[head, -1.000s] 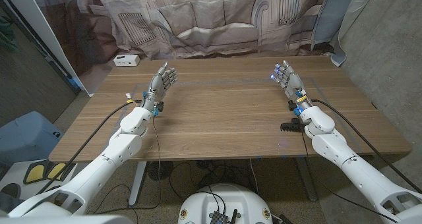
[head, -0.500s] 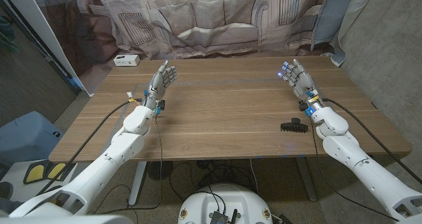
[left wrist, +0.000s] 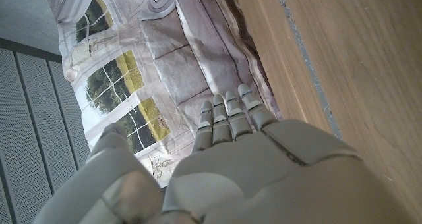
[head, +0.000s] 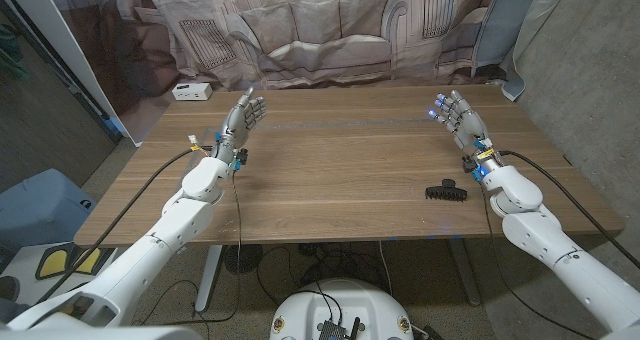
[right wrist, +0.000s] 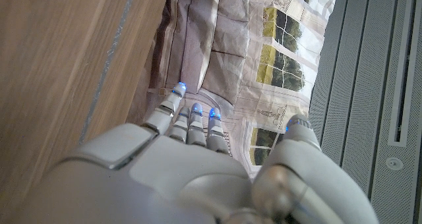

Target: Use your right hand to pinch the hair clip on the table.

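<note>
The right hand (head: pixel 458 116) has swung outward, away from the clip (head: pixel 445 192), which lies on the table (head: pixel 340 170) beside its forearm. Both hands, left hand (head: pixel 243 118) included, hold nothing, fingers spread.

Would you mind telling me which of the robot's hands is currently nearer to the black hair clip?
The right hand, open beyond the hair clip. The left hand is across the table.
</note>
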`<state>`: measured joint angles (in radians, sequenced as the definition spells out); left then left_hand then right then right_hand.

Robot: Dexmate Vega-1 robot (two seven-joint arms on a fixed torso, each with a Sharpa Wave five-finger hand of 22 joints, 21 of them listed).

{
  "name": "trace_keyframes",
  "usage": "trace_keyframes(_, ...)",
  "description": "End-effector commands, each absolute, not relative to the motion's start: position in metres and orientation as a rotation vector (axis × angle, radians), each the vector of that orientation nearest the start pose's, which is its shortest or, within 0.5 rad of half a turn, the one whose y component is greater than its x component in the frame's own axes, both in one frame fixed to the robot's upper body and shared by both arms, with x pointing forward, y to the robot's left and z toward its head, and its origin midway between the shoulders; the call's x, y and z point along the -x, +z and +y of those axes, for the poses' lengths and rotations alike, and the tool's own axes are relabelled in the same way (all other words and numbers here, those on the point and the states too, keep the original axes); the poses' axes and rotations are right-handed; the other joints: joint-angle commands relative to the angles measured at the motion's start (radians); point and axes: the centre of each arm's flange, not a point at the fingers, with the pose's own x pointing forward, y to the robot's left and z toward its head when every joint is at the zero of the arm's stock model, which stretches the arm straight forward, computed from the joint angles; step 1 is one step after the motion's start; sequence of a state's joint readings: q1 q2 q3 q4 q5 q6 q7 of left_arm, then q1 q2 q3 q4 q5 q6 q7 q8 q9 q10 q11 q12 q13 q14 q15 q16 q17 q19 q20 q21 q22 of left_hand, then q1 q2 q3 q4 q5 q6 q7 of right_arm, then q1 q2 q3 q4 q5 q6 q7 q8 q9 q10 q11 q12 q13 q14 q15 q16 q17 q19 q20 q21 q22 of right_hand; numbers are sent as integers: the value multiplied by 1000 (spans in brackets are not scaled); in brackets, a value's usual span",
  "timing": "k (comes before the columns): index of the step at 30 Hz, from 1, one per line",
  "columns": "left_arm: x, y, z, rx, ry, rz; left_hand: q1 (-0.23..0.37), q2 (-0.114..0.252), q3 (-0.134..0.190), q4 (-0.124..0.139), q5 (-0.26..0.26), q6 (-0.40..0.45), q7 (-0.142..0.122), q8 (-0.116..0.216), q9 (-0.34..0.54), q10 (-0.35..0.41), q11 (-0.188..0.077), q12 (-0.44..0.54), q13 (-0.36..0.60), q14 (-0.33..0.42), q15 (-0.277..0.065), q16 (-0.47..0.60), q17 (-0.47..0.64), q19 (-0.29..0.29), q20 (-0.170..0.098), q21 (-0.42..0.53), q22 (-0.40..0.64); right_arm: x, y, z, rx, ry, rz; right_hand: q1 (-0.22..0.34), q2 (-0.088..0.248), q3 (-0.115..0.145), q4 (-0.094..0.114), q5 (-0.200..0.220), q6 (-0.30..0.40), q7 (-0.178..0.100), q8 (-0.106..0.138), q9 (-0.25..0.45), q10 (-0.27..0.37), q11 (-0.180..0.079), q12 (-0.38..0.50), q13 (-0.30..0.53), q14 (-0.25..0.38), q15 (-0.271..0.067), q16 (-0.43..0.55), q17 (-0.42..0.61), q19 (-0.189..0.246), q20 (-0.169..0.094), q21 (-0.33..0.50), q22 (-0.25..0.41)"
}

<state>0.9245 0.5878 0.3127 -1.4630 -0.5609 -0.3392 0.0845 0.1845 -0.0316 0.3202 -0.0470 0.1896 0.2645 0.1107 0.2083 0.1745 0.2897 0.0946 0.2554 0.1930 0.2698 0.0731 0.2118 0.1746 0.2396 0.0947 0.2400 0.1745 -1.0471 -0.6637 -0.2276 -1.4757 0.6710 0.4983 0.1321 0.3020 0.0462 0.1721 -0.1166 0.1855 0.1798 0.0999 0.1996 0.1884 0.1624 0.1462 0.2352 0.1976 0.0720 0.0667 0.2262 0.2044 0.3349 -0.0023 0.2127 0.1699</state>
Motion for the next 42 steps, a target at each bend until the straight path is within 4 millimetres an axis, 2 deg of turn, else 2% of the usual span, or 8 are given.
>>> trace_keyframes(1,-602,4,331,-36,-112,-733,-1,-1,3,-9,-3,11,-3,-2,4,15,0,-1,6,5,3,-5,5,-1,4,-3,4,-546,-22,-345,125,183,-831,13,2,4,-9,5,8,-8,0,3,13,-5,1,3,15,-1,7,2,22,-6,8,2)
trace_keyframes(4,-602,4,333,-18,-107,-735,0,0,3,-10,-3,14,-3,-2,4,14,0,-2,6,6,2,-5,5,-1,5,-4,4,-538,-25,-347,131,169,-824,13,5,4,-9,6,4,-29,-2,2,-35,-19,-21,3,-8,-6,-4,6,16,-12,1,4)
trace_keyframes(10,-598,12,335,-57,-95,-750,2,3,5,-11,-3,15,-2,-3,4,10,0,-5,6,5,3,-8,5,-3,5,-7,4,-524,-29,-352,142,151,-812,16,5,5,-12,6,2,-41,-4,2,-50,-21,-28,2,-21,-7,-10,7,6,-10,-6,4)
trace_keyframes(14,-600,12,331,-47,-107,-751,4,6,6,-12,-3,14,-3,-5,4,9,-1,-7,6,4,2,-9,5,-5,5,-9,4,-512,-32,-358,157,128,-817,23,6,7,-16,7,-2,-35,-5,2,-36,-13,-22,2,-19,-6,-11,6,7,-9,-7,4)
trace_keyframes(19,-603,9,325,-17,-145,-747,6,9,8,-14,-3,16,-4,-6,5,12,-3,-7,6,5,2,-10,5,-11,6,-13,4,-498,-38,-364,172,105,-821,28,8,8,-18,8,20,-2,3,3,-27,0,-19,4,-27,-3,-16,6,3,-7,-11,3)
trace_keyframes(29,-600,9,321,-36,-131,-742,8,13,10,-16,-3,18,-2,-7,5,12,-2,-9,6,4,2,-13,5,-19,6,-19,4,-478,-52,-372,214,94,-802,51,7,16,-30,10,-17,-6,-11,3,-54,-15,-28,6,-37,-10,-23,3,-4,-7,-15,3)
trace_keyframes(31,-599,8,320,-40,-128,-740,9,13,10,-17,-3,18,-3,-8,5,13,-1,-10,6,4,2,-13,5,-19,5,-20,4,-474,-53,-373,224,94,-802,56,4,17,-34,11,-27,-19,-14,4,-60,-16,-30,6,-38,-10,-24,2,-4,-5,-16,3)
trace_keyframes(42,-598,10,314,-18,-164,-745,12,17,13,-19,-4,23,-4,-8,5,17,-4,-10,6,7,2,-13,4,-18,4,-21,4,-452,-62,-383,296,63,-793,75,-1,21,-40,12,-43,-33,-15,4,-38,-31,-21,6,-14,-19,-17,0,15,-16,-11,2)
